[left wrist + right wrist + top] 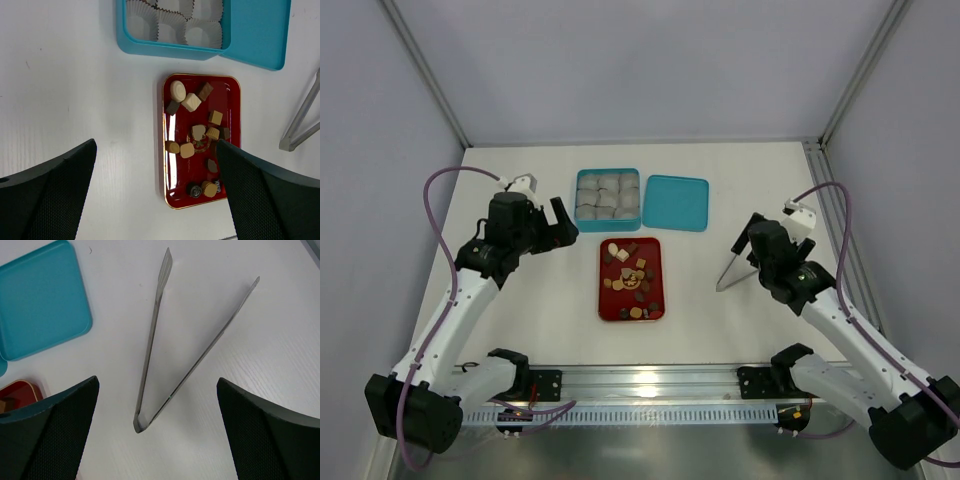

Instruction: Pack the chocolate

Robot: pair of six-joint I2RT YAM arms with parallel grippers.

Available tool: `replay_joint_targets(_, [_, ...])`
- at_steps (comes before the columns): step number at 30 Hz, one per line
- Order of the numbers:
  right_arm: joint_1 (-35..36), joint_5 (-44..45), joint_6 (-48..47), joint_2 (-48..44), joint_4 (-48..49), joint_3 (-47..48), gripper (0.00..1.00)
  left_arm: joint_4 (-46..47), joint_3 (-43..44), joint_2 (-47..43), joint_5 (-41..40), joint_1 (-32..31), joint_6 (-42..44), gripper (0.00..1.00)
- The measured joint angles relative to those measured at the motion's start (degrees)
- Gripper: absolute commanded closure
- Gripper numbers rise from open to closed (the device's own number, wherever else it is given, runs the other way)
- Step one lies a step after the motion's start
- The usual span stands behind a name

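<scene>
Chocolate (191, 102), one red tray (231, 102), nine cups (608, 196)

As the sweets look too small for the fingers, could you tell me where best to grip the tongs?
Probably from straight above, across both arms of the tongs a little past the joined end: they lie flat in an open V, so the open right gripper can straddle them.

- I see a white matte table (520, 300) carrying four things.
- A square teal box (608, 171) lies at the back, with a flat teal lid (675, 202) just beside it on the right.
- A rectangular red tray (655, 262) lies in front of the box.
- Thin metal tongs (730, 272) lie to the tray's right, apart from it.
</scene>
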Motion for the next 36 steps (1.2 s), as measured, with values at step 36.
replay_joint_targets(36, [0.0,-8.3,16.7,21.5,-4.9,-0.1,0.00,-0.2,0.0,1.2,0.6,0.0,0.0,0.00])
